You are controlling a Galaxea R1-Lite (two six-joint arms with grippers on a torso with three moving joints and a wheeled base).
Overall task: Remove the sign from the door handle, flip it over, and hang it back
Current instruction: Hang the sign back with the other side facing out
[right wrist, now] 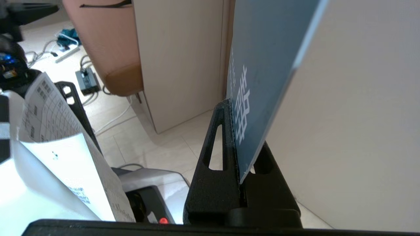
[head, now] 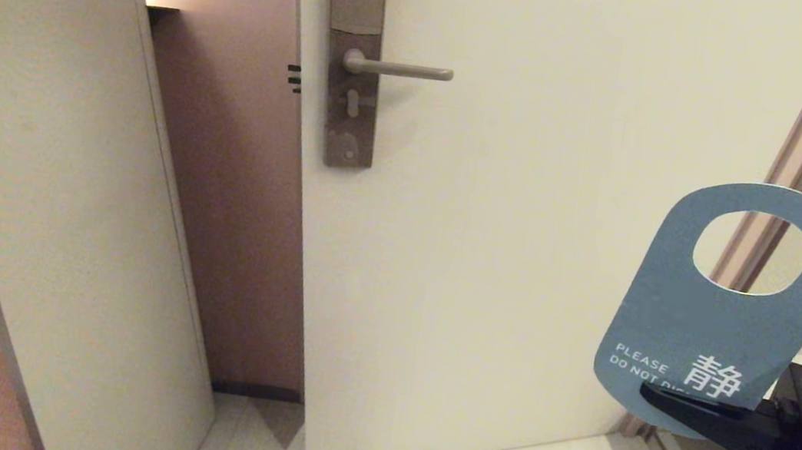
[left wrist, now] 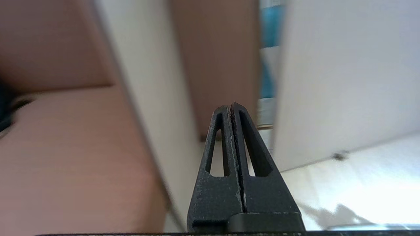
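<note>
The right gripper is clamping the sign by its lower edge, well clear of the bare door handle (removal complete; flipping unconfirmed, rehanging outstanding), while the left gripper is idling, fingers closed on nothing.

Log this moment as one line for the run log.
right gripper: shut on door sign, held upright off the handle | door handle: bare | left gripper: shut, empty, near the door

Door handle: on door, at 11 o'clock.
Sign: at 3 o'clock, well apart from handle.
Right gripper: under sign, pinching its bottom edge.
</note>
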